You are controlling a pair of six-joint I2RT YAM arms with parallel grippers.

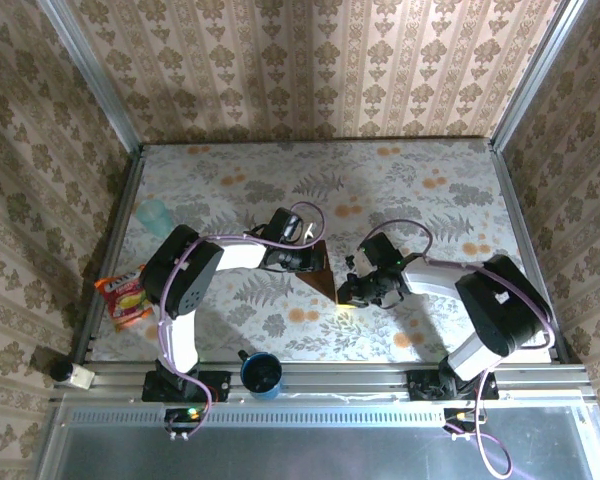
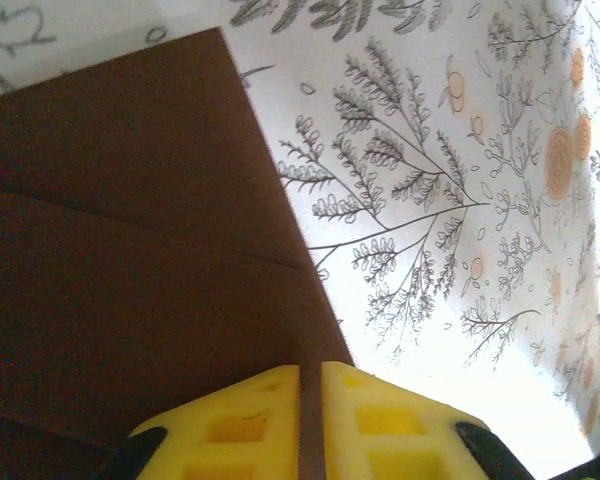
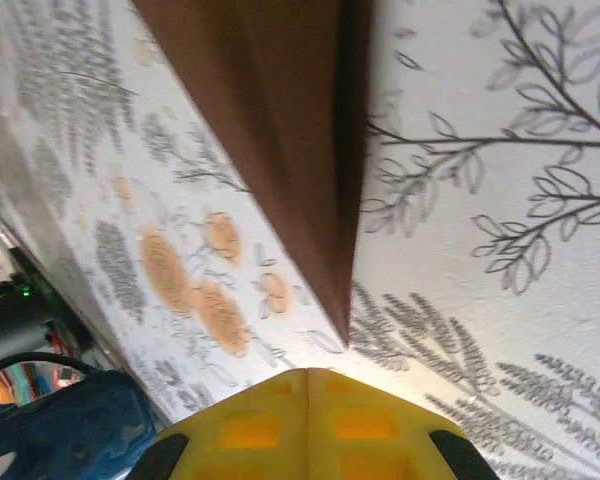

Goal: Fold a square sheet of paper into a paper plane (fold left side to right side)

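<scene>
The dark reddish-brown paper plane (image 1: 324,279) lies mid-table as a folded wedge with its point toward the near side. My left gripper (image 1: 306,260) rests on its broad upper part. In the left wrist view the yellow fingers (image 2: 250,425) stand a narrow slit apart at the left gripper (image 2: 311,385), with the paper (image 2: 130,250) and its creases showing through the slit and beyond it. My right gripper (image 1: 349,293) sits just right of the point. In the right wrist view the right gripper (image 3: 307,375) is shut with nothing in it, a little short of the paper's tip (image 3: 335,300).
A dark blue cup (image 1: 263,373) stands at the near edge between the arm bases and shows again at lower left (image 3: 70,420) in the right wrist view. A pale green cup (image 1: 154,214) and an orange snack packet (image 1: 125,297) sit at the left. Metal rails border the table.
</scene>
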